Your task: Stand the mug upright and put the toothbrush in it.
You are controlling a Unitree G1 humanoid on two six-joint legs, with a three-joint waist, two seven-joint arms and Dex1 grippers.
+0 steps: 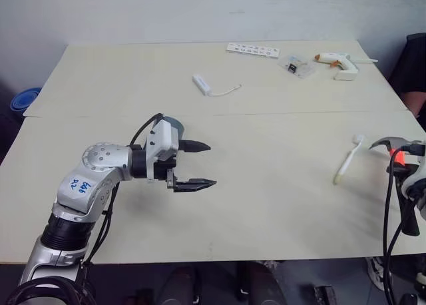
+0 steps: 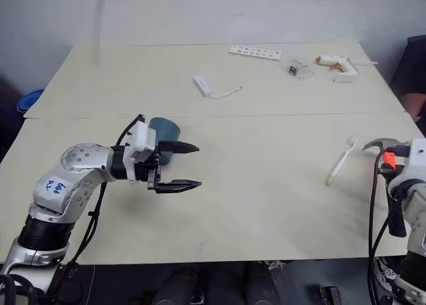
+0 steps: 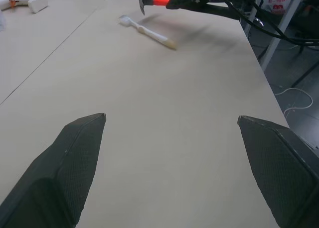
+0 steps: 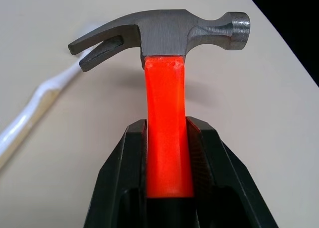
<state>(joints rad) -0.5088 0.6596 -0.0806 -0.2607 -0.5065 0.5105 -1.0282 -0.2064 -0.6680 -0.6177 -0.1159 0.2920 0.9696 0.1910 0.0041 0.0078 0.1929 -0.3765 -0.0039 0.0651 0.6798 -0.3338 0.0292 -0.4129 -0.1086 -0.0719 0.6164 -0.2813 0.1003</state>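
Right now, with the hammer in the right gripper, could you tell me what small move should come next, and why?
Probably set the hammer down at the table's right edge, clear of the toothbrush. The right gripper is shut on its orange handle, so it cannot take the toothbrush, while the open left gripper sits by the mug.

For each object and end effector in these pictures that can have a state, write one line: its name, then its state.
Left end effector: open, empty.
Right end effector: shut on the hammer.
Mug: on the table behind the left end effector, orientation unclear.
Toothbrush: lying flat on the table.
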